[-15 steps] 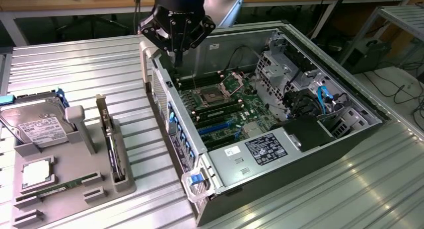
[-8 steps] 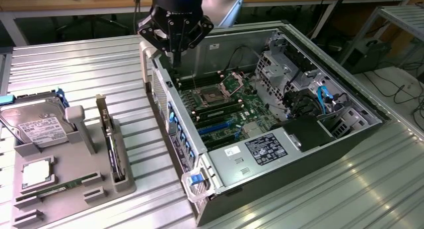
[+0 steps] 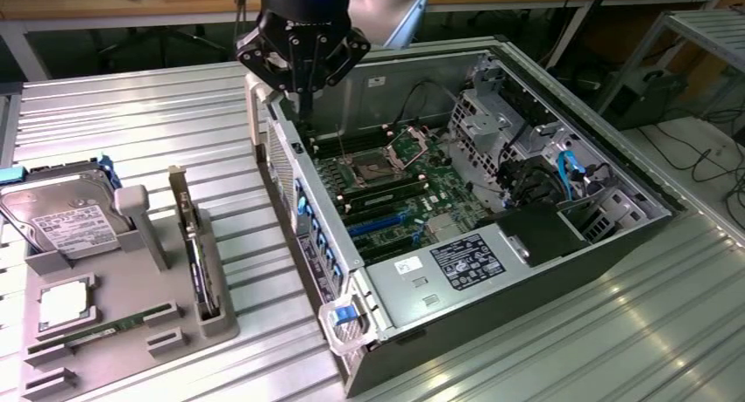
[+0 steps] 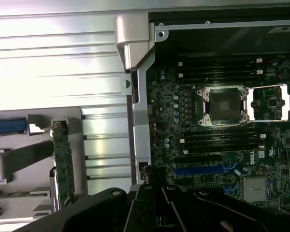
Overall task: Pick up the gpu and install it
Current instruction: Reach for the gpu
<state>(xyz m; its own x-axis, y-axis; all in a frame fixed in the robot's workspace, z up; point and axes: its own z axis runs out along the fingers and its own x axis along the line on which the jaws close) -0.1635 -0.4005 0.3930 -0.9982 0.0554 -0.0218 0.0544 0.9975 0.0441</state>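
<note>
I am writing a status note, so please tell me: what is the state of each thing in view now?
computer case: lying on its side, open.
gripper: shut, empty, above the computer case's rim.
gpu: standing on edge in the gray holder, not picked up.
CPU socket: cover frame flipped open.
hard drive: leaning in the gray holder.

One open computer case (image 3: pixel 524 332), one motherboard (image 3: pixel 402 193), one processor socket (image 3: pixel 375 168), one gpu (image 3: pixel 192 245), one hard drive (image 3: pixel 70 223) (silver, white label), one gray parts holder (image 3: pixel 117 358), one RAM stick (image 3: pixel 105 328) in it, one gripper (image 3: pixel 300 95), one ribbed metal table (image 3: pixel 140 114).
</note>
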